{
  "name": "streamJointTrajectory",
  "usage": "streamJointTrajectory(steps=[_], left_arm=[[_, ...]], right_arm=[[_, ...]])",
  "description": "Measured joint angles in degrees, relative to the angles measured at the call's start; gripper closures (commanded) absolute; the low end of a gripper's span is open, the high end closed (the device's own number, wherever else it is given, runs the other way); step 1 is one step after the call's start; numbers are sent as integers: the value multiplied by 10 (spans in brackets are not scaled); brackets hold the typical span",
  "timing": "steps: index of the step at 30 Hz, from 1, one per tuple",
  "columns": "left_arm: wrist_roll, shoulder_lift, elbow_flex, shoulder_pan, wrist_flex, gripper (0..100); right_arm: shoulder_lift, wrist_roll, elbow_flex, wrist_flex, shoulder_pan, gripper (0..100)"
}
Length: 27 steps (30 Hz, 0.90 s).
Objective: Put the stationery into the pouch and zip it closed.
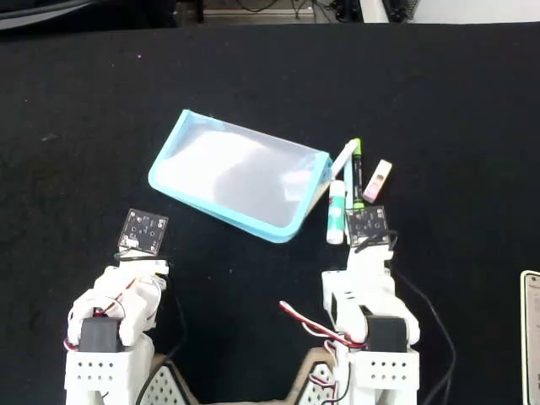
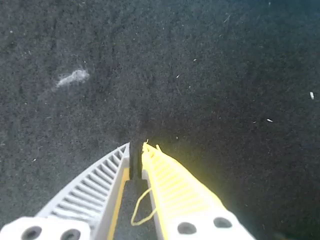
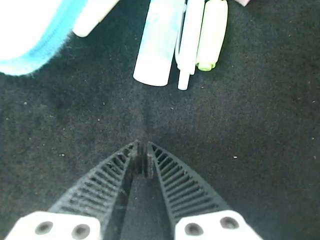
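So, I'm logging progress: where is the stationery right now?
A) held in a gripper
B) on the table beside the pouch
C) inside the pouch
B: the glue stick, marker and eraser lie on the table beside the pouch, and the left gripper and right gripper are shut, empty.

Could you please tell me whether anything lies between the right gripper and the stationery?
Nothing visible does. Only bare black cloth separates the right gripper from the near ends of the glue stick, pen and highlighter. The pouch lies off to one side of them, not in the path.
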Motion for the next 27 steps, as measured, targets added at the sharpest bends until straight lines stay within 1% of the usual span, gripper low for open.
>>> streamJointTrajectory(steps=[20,21,23,25,27], left_arm=[[0,0,0,0,-3,948],[0,0,0,0,-12,947],[-2,0,0,-11,-61,946],[-3,0,0,-41,-138,945],[-3,0,0,-73,-226,945]], right_arm=[[0,0,0,0,0,986],[0,0,0,0,0,986],[0,0,0,0,0,986],[0,0,0,0,0,986],[0,0,0,-27,0,986]])
